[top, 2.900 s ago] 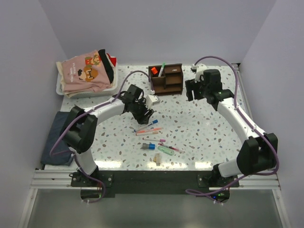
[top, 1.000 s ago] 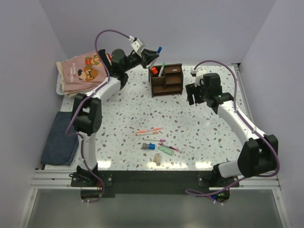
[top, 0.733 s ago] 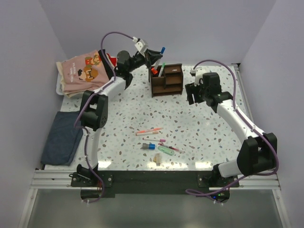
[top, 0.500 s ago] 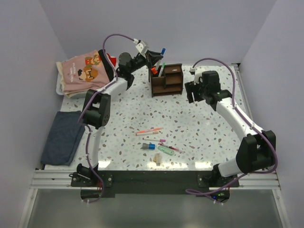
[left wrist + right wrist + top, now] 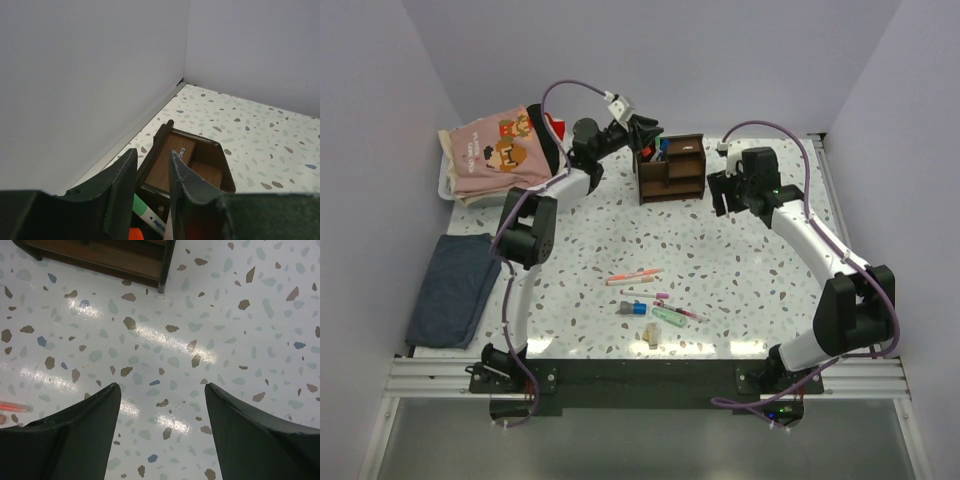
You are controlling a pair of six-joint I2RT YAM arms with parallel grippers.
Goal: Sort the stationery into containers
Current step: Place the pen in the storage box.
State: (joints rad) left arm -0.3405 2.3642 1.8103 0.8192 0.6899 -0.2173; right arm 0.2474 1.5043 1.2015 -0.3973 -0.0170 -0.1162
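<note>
The dark brown wooden organizer (image 5: pixel 672 168) stands at the back middle of the table. It holds an orange highlighter (image 5: pixel 645 150), a mint green marker (image 5: pixel 147 214) and a blue-capped pen (image 5: pixel 663 144). My left gripper (image 5: pixel 645 130) hovers just above its back left corner. In the left wrist view (image 5: pixel 151 152) the jaws are slightly parted with nothing between them, and the organizer (image 5: pixel 200 160) shows through the gap. My right gripper (image 5: pixel 725 195) is open and empty over bare table right of the organizer (image 5: pixel 115 255). Several pens (image 5: pixel 633 276) and a mint marker (image 5: pixel 670 316) lie near the front middle.
A white tray of folded clothes (image 5: pixel 500 150) sits at the back left. A dark blue cloth (image 5: pixel 450 290) lies on the table's left edge. The back wall rises close behind the organizer. A pink pen tip (image 5: pixel 10 406) shows at the right wrist view's left edge.
My left gripper carried the blue-capped pen from the table to the organizer and rose over it. The pen now stands in the organizer, out of the jaws. The right gripper barely moved.
</note>
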